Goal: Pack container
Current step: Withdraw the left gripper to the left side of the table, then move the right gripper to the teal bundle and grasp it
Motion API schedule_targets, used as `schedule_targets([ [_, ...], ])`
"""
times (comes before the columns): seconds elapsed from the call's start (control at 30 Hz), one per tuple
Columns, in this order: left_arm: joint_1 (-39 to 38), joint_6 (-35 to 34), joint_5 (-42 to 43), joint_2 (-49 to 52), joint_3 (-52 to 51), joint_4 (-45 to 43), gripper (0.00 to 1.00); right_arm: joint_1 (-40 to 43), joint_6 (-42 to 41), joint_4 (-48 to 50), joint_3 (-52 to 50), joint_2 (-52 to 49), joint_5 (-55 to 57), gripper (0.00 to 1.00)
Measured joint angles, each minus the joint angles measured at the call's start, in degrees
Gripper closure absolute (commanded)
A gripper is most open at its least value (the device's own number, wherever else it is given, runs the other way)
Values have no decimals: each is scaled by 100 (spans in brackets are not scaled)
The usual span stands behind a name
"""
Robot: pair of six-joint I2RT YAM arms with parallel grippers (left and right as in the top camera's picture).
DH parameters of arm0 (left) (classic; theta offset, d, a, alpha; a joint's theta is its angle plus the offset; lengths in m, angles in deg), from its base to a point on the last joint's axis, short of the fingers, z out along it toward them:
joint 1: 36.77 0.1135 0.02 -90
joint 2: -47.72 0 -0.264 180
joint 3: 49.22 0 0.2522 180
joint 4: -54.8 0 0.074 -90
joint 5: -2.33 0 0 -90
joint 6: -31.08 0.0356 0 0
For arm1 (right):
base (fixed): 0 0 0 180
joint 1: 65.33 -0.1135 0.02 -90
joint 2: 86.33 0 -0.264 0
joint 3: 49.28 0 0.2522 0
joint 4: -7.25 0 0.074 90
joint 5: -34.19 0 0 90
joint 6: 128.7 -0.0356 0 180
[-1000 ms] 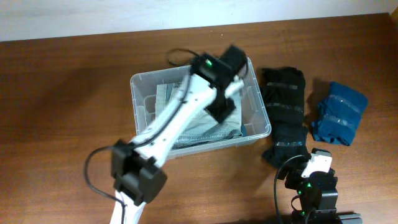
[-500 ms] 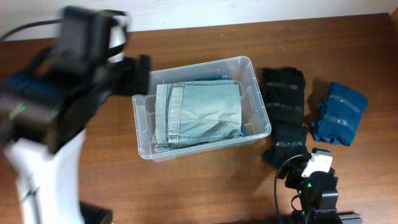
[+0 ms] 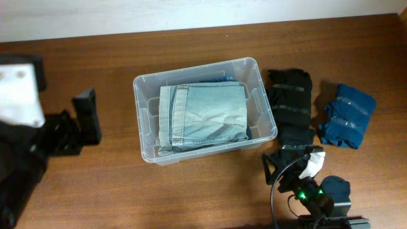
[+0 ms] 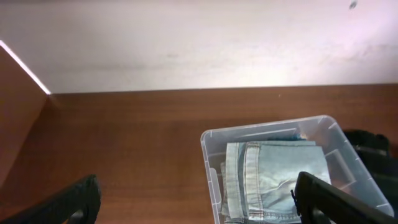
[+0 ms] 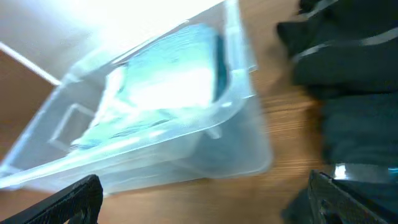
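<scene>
The clear plastic container (image 3: 145,137) sits mid-table with folded light-blue jeans (image 3: 206,114) lying flat inside. My left gripper (image 3: 75,124) is open and empty over bare wood, well left of the container. Its wrist view shows the container rim (image 4: 208,140) and the jeans (image 4: 280,177) ahead to the right. My right gripper (image 3: 291,166) is open and empty near the front edge, just off the container's front right corner, by the near end of a black garment (image 3: 291,111). Its blurred wrist view shows the container wall (image 5: 186,155) and the black garment (image 5: 348,56).
A folded dark-blue garment (image 3: 346,116) lies right of the black one. A white wall runs along the table's far edge (image 4: 199,90). The left arm's body fills the overhead view's lower left corner.
My left arm has lifted out of the container and swung to the left, leaving the jeans inside. My right arm has moved forward and left toward the black garment's near end.
</scene>
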Motion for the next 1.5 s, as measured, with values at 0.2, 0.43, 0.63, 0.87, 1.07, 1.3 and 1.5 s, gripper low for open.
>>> schedule_targets([
  [0.2,0,0,0,-136,4,9,1,-4,-90,-621,1235,-420,326,2],
  [0.43,0,0,0,-61,4,9,1,-4,221,-1836,3495,-2166,1976,2],
  [0.63,0,0,-2,-59,4,7,1,-2,590,-2474,4791,-4376,2251,2],
  [0.87,0,-2,-2,-59,4,11,1,879,837,-2601,6050,-6623,2017,2],
  [1.07,0,0,-2,-59,4,11,1,2723,872,-2439,6516,-7639,1222,2],
  [1.3,0,0,0,-59,4,11,0,4631,988,-2291,6548,-9361,271,2],
  [1.5,0,0,-2,-59,4,11,0,5095,1117,-1749,6546,-10443,-13,2],
])
